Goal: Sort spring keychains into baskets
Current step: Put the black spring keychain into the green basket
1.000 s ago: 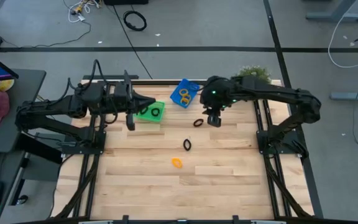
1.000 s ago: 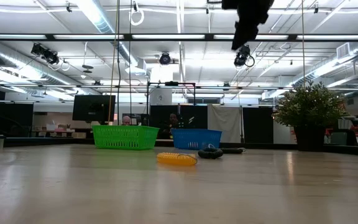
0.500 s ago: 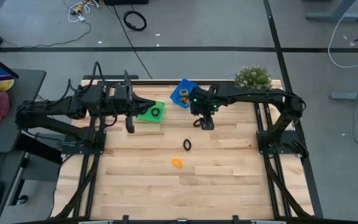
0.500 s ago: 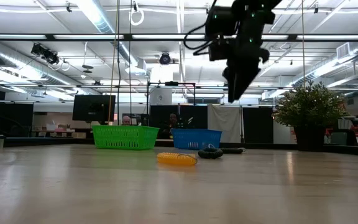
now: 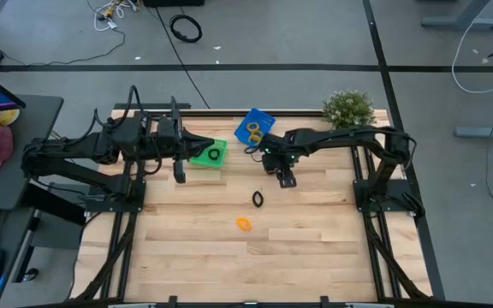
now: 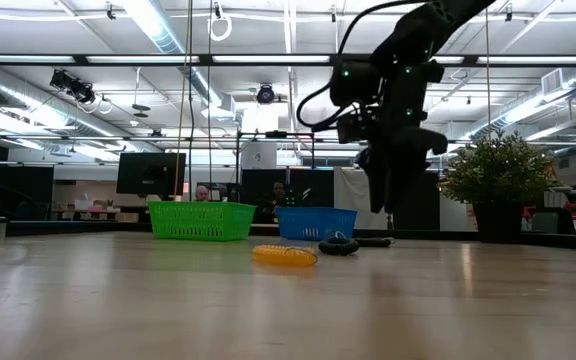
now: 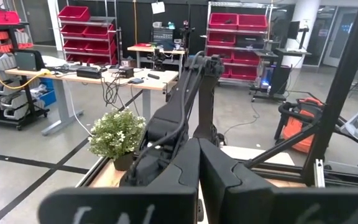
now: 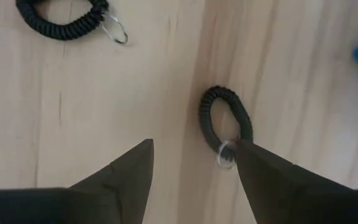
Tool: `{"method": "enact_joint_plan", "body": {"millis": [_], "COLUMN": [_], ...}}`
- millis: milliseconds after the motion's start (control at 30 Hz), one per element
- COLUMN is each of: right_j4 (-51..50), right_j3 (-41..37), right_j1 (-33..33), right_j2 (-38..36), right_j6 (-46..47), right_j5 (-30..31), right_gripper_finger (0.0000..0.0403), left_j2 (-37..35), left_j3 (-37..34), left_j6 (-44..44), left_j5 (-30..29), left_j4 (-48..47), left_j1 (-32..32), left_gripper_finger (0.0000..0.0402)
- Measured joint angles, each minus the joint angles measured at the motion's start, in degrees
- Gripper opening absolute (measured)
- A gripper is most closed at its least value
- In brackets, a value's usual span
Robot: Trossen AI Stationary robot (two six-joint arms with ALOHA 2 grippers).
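Spring keychains are spread over the wooden counter (image 5: 212, 248) and the two baskets at its far side. One black keychain (image 8: 227, 122) lies flat on the wood right under the right hand (image 8: 191, 155), whose two dark fingers stand wide apart and hold nothing — one fingertip (image 8: 247, 151) sits over the small metal ring at the coil's end, the other is off to the side on bare wood. From above, this hand (image 5: 286, 176) is low over the counter just in front of the blue basket (image 5: 254, 127), pointing down. A second black keychain (image 8: 63, 20) with its own metal ring lies near the first, apart from it; in the high view it shows closer to the counter's middle (image 5: 258, 198). An orange keychain (image 5: 243, 224) lies a little nearer the front edge.

The blue basket, tilted against the counter's edges, holds orange coils. Beside it, the green basket (image 5: 197, 159) has a black keychain (image 5: 215, 154) inside. The left hand (image 5: 181, 174) waits above the counter at the green basket's left, fingers pressed together — empty. A potted plant (image 5: 347, 107) stands at the far right corner.
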Motion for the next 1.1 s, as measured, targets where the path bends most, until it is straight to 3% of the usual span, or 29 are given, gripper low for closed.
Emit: {"method": "enact_joint_plan", "body": {"millis": [500,667,833,1100], "right_j4": [3.74,4.0,5.0,4.99], "right_j3": [0.0,0.04,0.04,0.09], "right_j1": [-0.02,-0.03,-0.05,-0.02], "right_j2": [7.03,8.25,8.27,8.25], "right_j6": [-0.75,-0.71,-0.58,0.78], "right_j5": [-1.35,-1.55,-1.21,-0.06], "right_gripper_finger": [0.0231,0.0212,0.0157,0.0016], "left_j2": [0.0,0.0,0.0,0.0], "left_j3": [0.04,0.04,0.04,0.04], "left_j6": [-0.03,-0.09,-0.14,-0.13], "left_j5": [-1.05,-1.04,-1.04,-2.16], "left_j4": [0.01,0.02,0.02,0.03], "left_j1": [0.04,0.04,0.04,0.07], "left_gripper_finger": [0.0005,0.0005,0.0005,0.0005]}}
